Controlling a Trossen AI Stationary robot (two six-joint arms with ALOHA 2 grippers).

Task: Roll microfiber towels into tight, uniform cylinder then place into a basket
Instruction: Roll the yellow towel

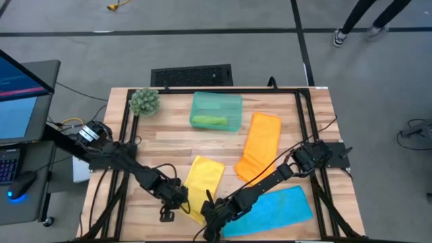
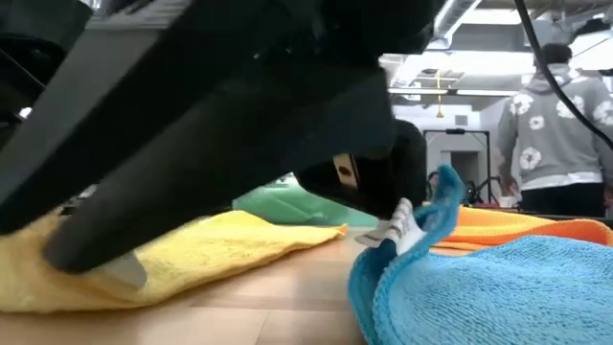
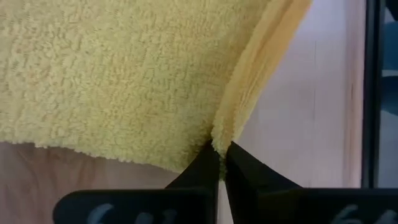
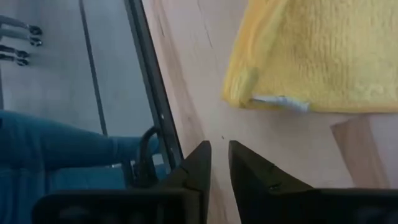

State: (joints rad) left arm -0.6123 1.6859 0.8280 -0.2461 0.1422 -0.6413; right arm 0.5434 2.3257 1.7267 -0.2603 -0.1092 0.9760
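A yellow towel (image 1: pixel 204 181) lies flat on the wooden table near its front edge. My left gripper (image 1: pixel 177 202) is shut on its near left corner. Right of it lies a blue towel (image 1: pixel 273 209), one corner (image 2: pixel 441 196) with a white tag standing up. My right gripper (image 4: pixel 219 155) hovers between the two towels, fingers a little open over bare wood with nothing between them. An orange towel (image 1: pixel 260 145) lies flat farther back. The teal basket (image 1: pixel 216 111) at the far middle holds a green roll (image 1: pixel 209 121). My left gripper pinches the yellow towel at its corner (image 3: pixel 219 144), where the side edge meets the layered near edge, between its two fingertips. Several layers show at that edge. The fingers slant down from the table's near left side. The rest of the towel lies on the table.
A spiky green plant ball (image 1: pixel 144 101) sits at the far left corner. A black frame (image 1: pixel 300 128) runs around the table top. A monitor and keyboard (image 1: pixel 13 101) stand left of the table. A person (image 2: pixel 556 125) stands in the room behind.
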